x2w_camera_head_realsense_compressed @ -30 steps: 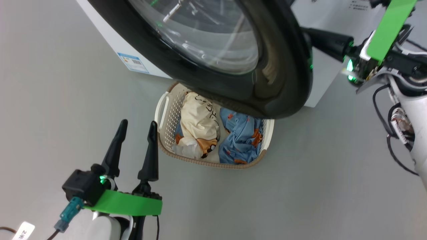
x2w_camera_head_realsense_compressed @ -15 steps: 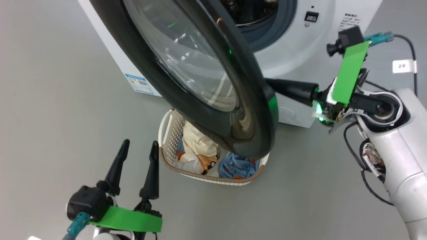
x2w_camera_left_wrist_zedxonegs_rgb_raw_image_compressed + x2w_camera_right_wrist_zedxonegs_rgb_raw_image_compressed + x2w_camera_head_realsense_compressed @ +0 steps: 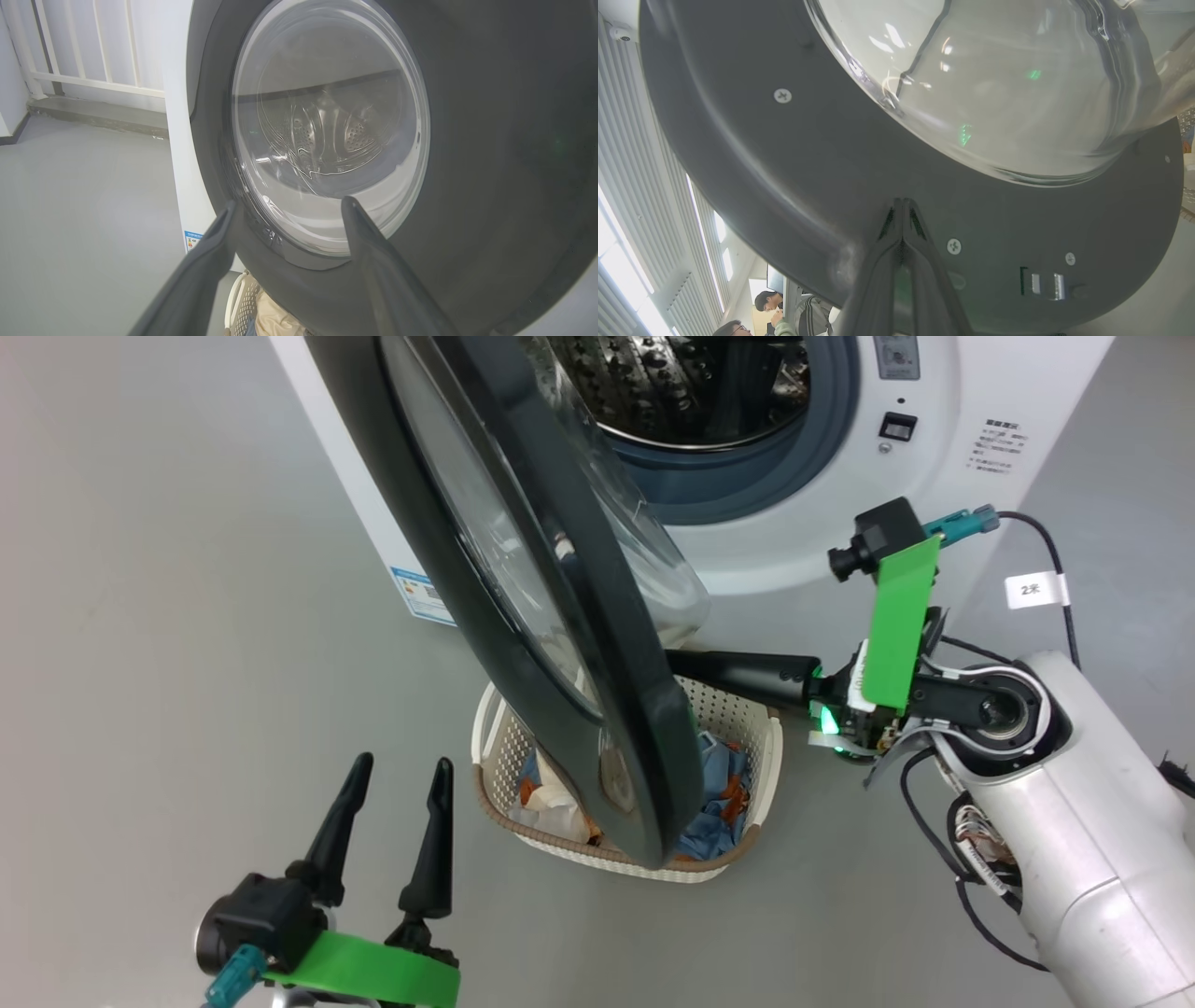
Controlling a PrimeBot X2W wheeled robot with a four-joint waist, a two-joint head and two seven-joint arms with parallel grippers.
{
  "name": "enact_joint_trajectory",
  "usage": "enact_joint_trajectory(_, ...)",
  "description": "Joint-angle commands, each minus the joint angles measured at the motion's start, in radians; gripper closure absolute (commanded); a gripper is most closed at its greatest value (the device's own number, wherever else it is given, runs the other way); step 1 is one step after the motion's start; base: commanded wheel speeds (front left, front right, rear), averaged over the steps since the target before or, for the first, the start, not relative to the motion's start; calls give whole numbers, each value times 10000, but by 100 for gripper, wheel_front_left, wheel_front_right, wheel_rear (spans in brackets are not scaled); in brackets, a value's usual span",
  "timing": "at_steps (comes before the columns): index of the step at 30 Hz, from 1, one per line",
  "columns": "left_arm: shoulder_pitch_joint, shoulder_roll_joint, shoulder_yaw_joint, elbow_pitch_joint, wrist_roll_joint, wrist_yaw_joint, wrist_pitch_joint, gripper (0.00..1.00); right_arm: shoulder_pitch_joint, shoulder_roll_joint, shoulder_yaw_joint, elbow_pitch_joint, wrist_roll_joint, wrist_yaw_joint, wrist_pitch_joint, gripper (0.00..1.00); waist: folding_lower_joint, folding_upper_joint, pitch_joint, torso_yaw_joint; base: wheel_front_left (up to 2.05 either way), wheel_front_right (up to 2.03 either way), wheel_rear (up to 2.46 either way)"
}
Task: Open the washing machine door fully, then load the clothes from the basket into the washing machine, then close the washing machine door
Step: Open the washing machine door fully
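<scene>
Currently right end effector (image 3: 903, 203) pressed together, tips on the inner face of the washing machine door (image 3: 523, 569), which stands partly open over the basket (image 3: 764, 747) of clothes (image 3: 714, 784). Left end effector (image 3: 402, 763) spread, empty, near left. Risk: tips skid on smooth plastic and the door swings shut.

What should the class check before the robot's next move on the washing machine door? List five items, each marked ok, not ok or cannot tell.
1. Washing machine door fully open: not ok, only part open.
2. Right gripper shut, tips at the door's grey inner face: ok.
3. Left gripper open and apart from the door: ok.
4. Basket free to reach from above: not ok, the door overhangs it.
5. Drum empty: cannot tell.
</scene>
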Motion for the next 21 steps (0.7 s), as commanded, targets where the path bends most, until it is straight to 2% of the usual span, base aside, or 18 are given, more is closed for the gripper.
enact_joint_trajectory(1, -35, 116, 235, -125, 96, 6, -67, 0, 142, 302, 191, -353, -40, 62, 80, 100, 0, 0, -41, 124, 0, 0, 0)
enact_joint_trajectory(11, -31, 116, 159, 40, 70, 6, -67, 0, 428, 750, 350, -448, -120, 62, 59, 100, 0, 0, -191, 385, 0, 0, 0)
enact_joint_trajectory(19, -74, 116, 154, 269, 28, 6, -67, 0, 698, 664, 97, -503, -447, 62, -469, 100, 0, 0, -428, 241, 0, 0, 0)
enact_joint_trajectory(20, -96, 116, 159, 312, -4, 6, -67, 0, 748, 647, 39, -502, -486, 62, -591, 87, 0, 0, -461, 188, 0, 0, 0)
enact_joint_trajectory(21, -120, 116, 166, 353, -38, 6, -67, 0, 799, 615, -14, -501, -538, 62, -716, 67, 0, 0, -498, 135, 0, 0, 0)
